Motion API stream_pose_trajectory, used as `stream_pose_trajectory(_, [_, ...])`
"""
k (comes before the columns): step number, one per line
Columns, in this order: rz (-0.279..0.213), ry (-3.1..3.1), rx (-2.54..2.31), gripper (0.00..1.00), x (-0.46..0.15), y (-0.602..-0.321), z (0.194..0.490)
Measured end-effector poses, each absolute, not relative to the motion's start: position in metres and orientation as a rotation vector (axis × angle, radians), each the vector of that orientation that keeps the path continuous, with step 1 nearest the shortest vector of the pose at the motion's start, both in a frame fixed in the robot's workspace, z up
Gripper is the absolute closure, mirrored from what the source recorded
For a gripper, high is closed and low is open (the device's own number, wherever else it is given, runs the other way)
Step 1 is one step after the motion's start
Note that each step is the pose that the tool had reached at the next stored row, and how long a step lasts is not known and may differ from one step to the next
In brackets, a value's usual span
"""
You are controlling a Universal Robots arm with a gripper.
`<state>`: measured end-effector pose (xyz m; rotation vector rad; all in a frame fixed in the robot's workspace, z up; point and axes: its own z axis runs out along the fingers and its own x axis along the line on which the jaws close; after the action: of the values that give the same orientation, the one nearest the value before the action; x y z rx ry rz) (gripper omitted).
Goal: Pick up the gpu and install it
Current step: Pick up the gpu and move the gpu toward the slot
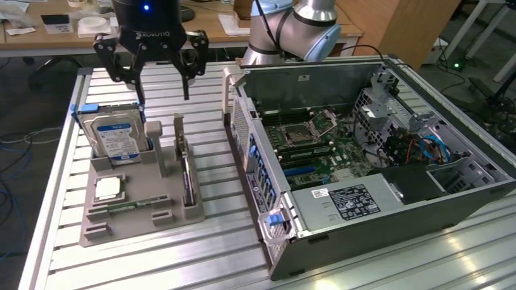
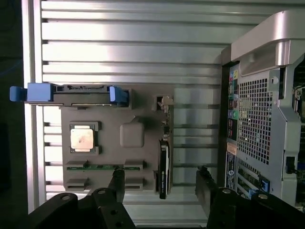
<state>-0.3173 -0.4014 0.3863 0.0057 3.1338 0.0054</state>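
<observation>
Seen from the exterior camera, my pincer [image 1: 164, 92] hangs with jaws spread wide above the grey holder [image 1: 121, 228], where the gpu [image 1: 187, 175] stands on edge beside the open computer case [image 1: 363, 241]; from my wrist, the gpu [image 2: 163, 167] shows between my parted fingertips [image 2: 117, 183].

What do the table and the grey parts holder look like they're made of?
Table: likely bare aluminium; ribbed slats with a bright metallic sheen. Parts holder: seemingly matte grey plastic; dull surface without glare, though the look leaves it open.

clear: above gpu [image 1: 188, 181] | blocked: hard drive [image 1: 115, 138] one side, computer case [image 1: 246, 130] other side
</observation>
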Motion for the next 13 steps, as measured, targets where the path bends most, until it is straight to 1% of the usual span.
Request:
stream_pose_trajectory(3, [-0.021,3.128,0.008,0.29,-0.317,-0.402,0.385])
stream_pose_trajectory(13, [-0.023,3.121,0.024,0.29,-0.317,-0.402,0.368])
